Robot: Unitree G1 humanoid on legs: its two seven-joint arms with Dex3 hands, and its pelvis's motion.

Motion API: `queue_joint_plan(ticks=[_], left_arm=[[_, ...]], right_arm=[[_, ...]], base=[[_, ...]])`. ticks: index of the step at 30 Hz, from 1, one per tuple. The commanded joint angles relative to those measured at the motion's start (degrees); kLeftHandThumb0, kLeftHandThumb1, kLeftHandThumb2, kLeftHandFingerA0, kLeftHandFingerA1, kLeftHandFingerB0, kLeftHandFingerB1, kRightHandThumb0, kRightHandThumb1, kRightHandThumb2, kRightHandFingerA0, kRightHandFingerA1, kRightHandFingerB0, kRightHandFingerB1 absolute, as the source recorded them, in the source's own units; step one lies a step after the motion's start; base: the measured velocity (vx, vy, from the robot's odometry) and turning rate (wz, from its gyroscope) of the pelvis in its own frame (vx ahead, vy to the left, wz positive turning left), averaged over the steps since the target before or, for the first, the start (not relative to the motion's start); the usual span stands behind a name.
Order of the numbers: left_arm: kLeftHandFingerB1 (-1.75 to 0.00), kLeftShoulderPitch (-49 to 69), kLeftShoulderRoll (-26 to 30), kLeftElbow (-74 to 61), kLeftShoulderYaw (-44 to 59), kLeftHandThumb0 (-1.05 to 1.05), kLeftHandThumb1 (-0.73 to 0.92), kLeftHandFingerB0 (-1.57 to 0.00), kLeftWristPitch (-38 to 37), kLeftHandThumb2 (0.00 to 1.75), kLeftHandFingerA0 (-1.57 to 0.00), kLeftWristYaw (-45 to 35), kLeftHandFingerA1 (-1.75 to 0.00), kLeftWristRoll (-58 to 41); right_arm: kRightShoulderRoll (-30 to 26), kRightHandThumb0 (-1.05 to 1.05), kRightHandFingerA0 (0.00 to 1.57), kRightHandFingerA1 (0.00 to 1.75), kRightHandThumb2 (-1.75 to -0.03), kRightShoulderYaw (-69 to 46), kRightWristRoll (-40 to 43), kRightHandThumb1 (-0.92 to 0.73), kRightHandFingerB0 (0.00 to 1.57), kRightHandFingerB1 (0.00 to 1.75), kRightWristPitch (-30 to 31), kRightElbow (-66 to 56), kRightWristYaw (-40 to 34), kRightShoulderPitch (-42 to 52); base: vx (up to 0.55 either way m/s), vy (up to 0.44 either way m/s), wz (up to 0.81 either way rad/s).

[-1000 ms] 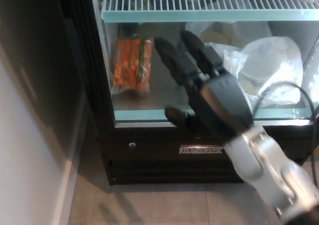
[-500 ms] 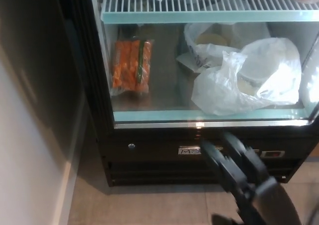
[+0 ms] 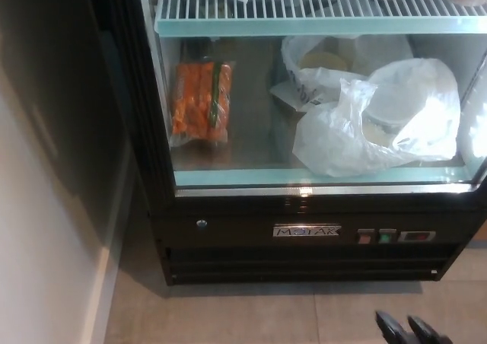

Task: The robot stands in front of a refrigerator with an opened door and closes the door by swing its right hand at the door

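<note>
Basically nothing is getting closed yet: the refrigerator (image 3: 304,230) is standing open with its carrot pack (image 3: 201,102) and plastic bags (image 3: 380,119) exposed, the door itself not showing, while only the right hand's (image 3: 411,332) fingertips are poking in bottom right, grip unclear.

Refrigerator (image 3: 304,230): fills the centre and right of the frame, interior facing the camera.
White wire shelf (image 3: 304,5): across the top of the frame.
Orange carrot packet (image 3: 201,100): on the lower shelf floor, left side, under the wire shelf.
Crumpled white plastic bags (image 3: 380,116): right of the carrot packet, on the same floor.
Nameplate (image 3: 307,230): on the base panel, below the lower shelf edge.
Small buttons (image 3: 377,237): right of the nameplate.
Wall (image 3: 38,245): left edge of the frame.
Tiled floor (image 3: 228,317): along the bottom.
Right hand (image 3: 411,330): fingertips at the bottom edge, right of centre, before the refrigerator base.
</note>
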Motion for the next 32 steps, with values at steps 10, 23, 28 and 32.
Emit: queue_joint_plan(ticks=[10, 23, 28, 32], left_arm=[[-0.45, -1.44, 1.67, 0.08, 0.15, -0.52, 0.63, -0.19, 0.20, 0.97, -0.34, -1.25, -0.53, 0.40], [-0.45, -1.30, 1.79, -0.61, 0.62, -0.53, 0.63, -0.20, 0.59, 0.95, -0.33, -1.88, -0.52, 0.00], [-0.45, -1.24, 1.94, -0.34, 0.50, -0.53, 0.62, -0.19, 0.23, 0.96, -0.34, -1.83, -0.53, 0.25], [-0.31, -1.20, 2.18, -0.24, 0.43, -0.55, 0.78, -0.30, 0.13, 0.64, -0.38, -1.53, -0.35, 0.43]], right_arm=[[2.47, -0.95, 0.00, 0.08, -1.19, -10.85, 15.61, -0.86, 0.00, 0.05, 21.24, 28.59, 25.17, -11.52], [2.75, -0.96, 0.00, 0.07, -1.19, -10.80, 17.20, -0.88, 0.00, 0.04, 21.93, 29.58, 29.42, -12.01], [2.55, -0.95, 0.00, 0.08, -1.19, -10.16, 18.33, -0.88, 0.00, 0.05, 21.99, 28.95, 30.53, -11.66], [2.61, -0.95, 0.00, 0.08, -1.18, -9.32, 18.70, -0.88, 0.00, 0.05, 22.19, 28.78, 30.84, -12.02]], base=[[0.00, 0.000, 0.00], [0.00, 0.000, 0.00], [0.00, 0.000, 0.00], [0.00, 0.000, 0.00]])
